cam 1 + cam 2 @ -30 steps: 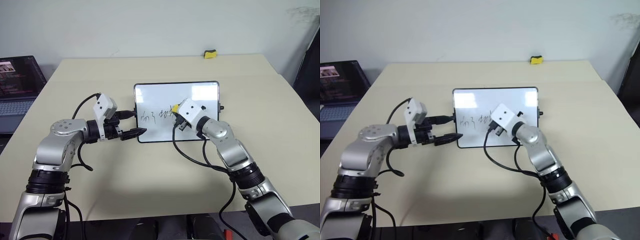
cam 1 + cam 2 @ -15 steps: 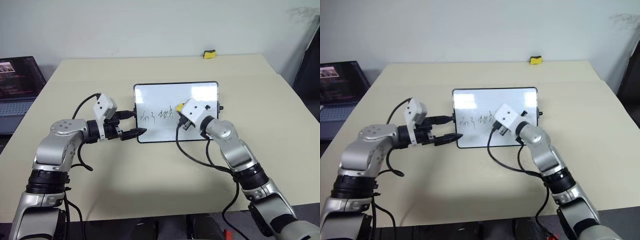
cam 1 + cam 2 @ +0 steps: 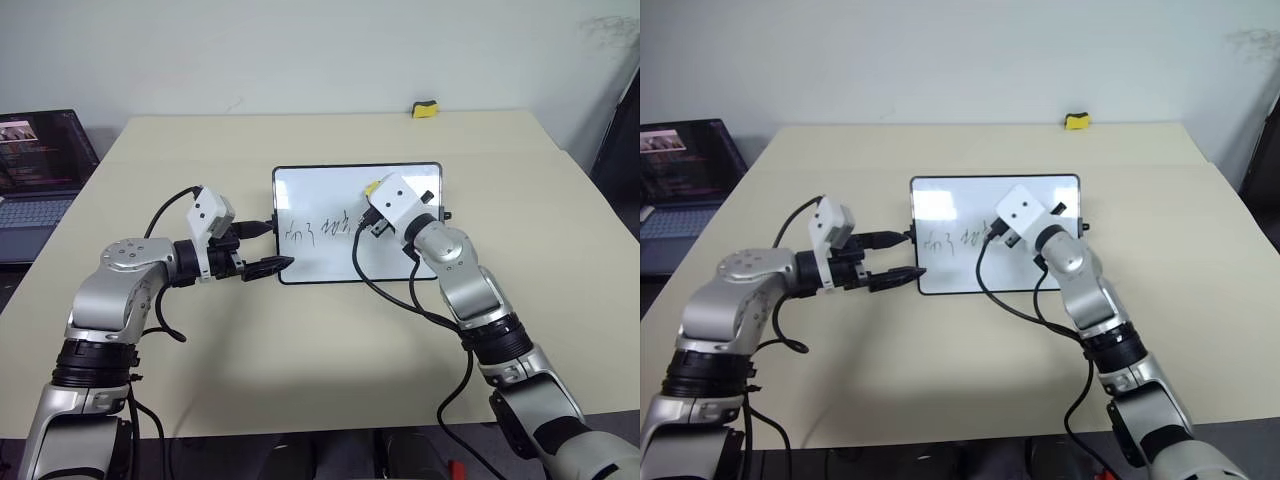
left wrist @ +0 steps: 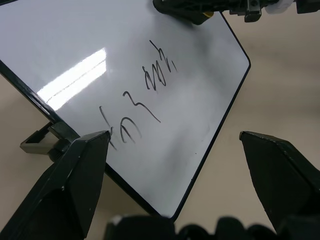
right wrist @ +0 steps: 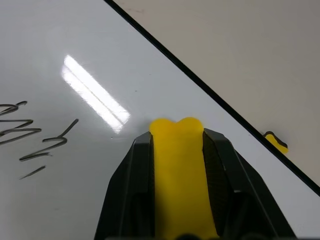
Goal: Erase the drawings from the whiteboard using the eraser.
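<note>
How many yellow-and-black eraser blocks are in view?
2: one eraser clamped in the right pincer over the whiteboard; a second block at the table's far edge.

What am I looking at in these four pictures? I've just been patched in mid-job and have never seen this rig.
The two wide pictures come from the robot's head, looking down over its two arms at a table. The other two come from cameras on its wrists. On the table stands the whiteboard with the drawings on it. The right gripper pinches the eraser in its black fingers over the board. The left gripper is open at the board's near corner. A second yellow block sits at the far edge, and a laptop stands off to the left.
</note>
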Available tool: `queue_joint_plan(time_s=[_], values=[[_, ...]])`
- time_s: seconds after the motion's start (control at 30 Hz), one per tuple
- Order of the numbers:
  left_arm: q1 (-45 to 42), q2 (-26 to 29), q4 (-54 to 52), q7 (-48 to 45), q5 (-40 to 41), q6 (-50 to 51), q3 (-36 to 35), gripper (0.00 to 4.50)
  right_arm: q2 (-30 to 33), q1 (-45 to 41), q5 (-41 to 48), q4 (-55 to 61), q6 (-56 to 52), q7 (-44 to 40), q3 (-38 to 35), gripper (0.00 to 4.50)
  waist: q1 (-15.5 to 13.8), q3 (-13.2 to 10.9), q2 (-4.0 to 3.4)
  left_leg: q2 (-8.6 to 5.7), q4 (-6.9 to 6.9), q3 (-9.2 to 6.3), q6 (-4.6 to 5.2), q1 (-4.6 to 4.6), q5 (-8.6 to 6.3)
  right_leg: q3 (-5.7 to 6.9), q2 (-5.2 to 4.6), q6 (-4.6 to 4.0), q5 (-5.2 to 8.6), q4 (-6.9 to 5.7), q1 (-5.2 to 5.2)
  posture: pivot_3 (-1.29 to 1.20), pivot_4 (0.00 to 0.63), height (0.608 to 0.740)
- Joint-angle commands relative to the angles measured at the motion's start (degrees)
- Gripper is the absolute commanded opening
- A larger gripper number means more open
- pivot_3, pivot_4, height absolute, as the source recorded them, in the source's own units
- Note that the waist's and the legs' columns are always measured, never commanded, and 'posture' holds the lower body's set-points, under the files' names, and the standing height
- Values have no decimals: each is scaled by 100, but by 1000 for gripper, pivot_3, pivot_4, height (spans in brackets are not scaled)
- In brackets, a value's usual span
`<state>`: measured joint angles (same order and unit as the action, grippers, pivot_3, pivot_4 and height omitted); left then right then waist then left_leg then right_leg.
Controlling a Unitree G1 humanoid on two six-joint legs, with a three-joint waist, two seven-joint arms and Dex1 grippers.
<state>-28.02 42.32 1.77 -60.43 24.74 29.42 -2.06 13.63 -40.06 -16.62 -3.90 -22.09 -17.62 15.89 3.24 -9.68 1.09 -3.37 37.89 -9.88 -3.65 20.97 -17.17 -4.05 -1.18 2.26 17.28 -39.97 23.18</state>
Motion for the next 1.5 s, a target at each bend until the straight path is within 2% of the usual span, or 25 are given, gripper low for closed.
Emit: queue_joint_plan(time_s=[0.03,0.2,0.27,0.4,0.6,0.73,0.87,1.03,1.27,1.5], values=[[-46,-4,-217,14,47,-56,-92,4500,63,200,-16,57,-150,-373,237,986,3,0,0,0,0,0,0,0,0,0,0,0,0,0,0,0,150,740],[-4,-7,-216,23,45,-70,-109,4500,291,549,-53,243,-335,-945,539,986,23,0,1,2,-1,2,2,-4,-1,-1,0,0,0,-2,-2,0,150,740],[12,-12,-222,32,46,-68,-114,4500,298,586,-60,287,-310,-925,496,986,22,1,1,2,0,3,5,-7,-2,-1,0,0,0,-4,-5,0,150,740],[29,-47,-195,85,26,-110,-128,4500,200,441,126,279,-51,-596,13,986,4,0,1,1,2,-1,7,-9,-1,2,1,1,-6,-5,-7,0,150,740],[103,-119,-197,262,1,-230,-227,4500,223,603,871,768,534,-766,-646,986,-6,0,0,1,0,-3,5,-1,1,3,0,1,-8,1,-2,0,150,740],[269,-252,-244,640,-39,-500,-435,4500,422,1111,1235,1145,921,-1042,-816,986,-4,0,0,4,-9,0,1,10,2,4,0,3,-7,21,6,0,150,740],[565,-368,-436,952,56,-519,-680,4500,657,1728,1522,1657,870,-1366,-827,986,4,0,0,4,-10,2,2,24,0,3,-3,3,-7,40,10,0,150,740],[1146,-451,-780,1249,73,-597,-970,4500,865,2197,1579,1986,948,-1642,-609,986,1,-1,0,6,-11,5,4,21,-1,2,-3,3,-7,39,8,0,150,740],[1743,-238,-1148,1160,375,-198,-1193,4500,708,1762,1237,1595,1401,-1568,-140,986,-22,-1,0,6,-6,7,6,16,-1,2,-3,3,-7,30,3,0,150,740],[1949,-58,-1506,1211,443,61,-1229,4500,141,301,726,-247,2306,-736,-143,986,-7,-2,0,9,-8,11,3,7,0,3,-1,3,-8,25,3,0,150,740]])
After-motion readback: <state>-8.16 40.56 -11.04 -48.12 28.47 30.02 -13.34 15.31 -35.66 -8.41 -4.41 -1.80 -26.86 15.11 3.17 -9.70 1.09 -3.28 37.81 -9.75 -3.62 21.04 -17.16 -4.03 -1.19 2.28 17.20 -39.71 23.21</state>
